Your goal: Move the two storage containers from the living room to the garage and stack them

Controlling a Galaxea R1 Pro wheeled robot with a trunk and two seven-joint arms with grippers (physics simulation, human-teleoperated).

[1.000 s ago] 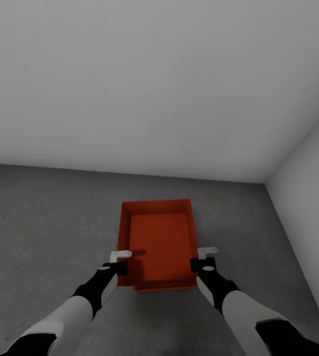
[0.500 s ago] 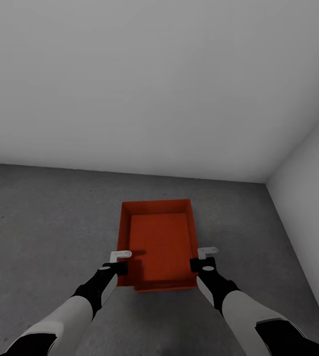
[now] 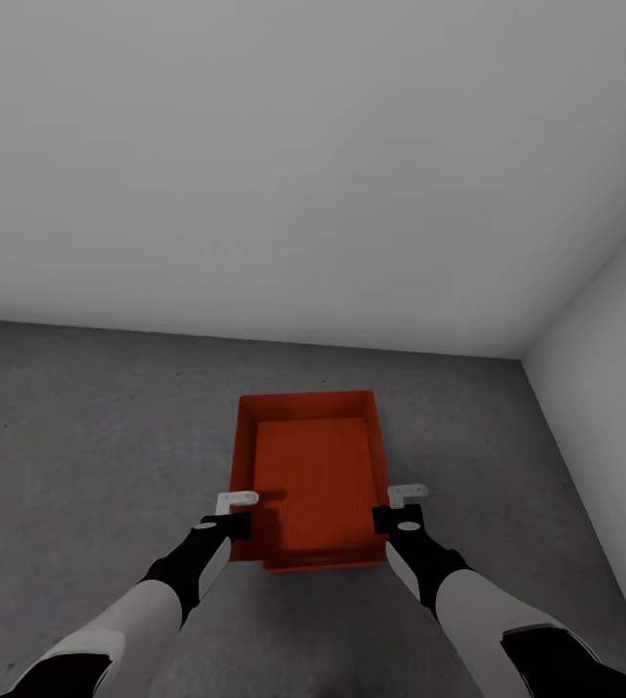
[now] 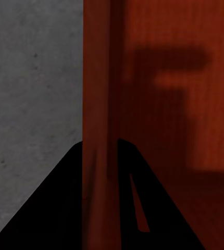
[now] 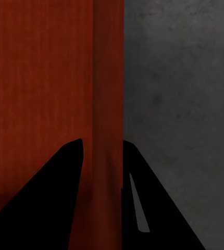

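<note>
Two red-orange storage containers sit nested/stacked on the dark grey concrete floor, near the corner of pale grey walls; lower one's edge shows at the near end. L gripper is clamped on the left side wall, one finger each side. R gripper likewise grips the right side wall. Containers level, approx. centred betw. both arms.
</note>
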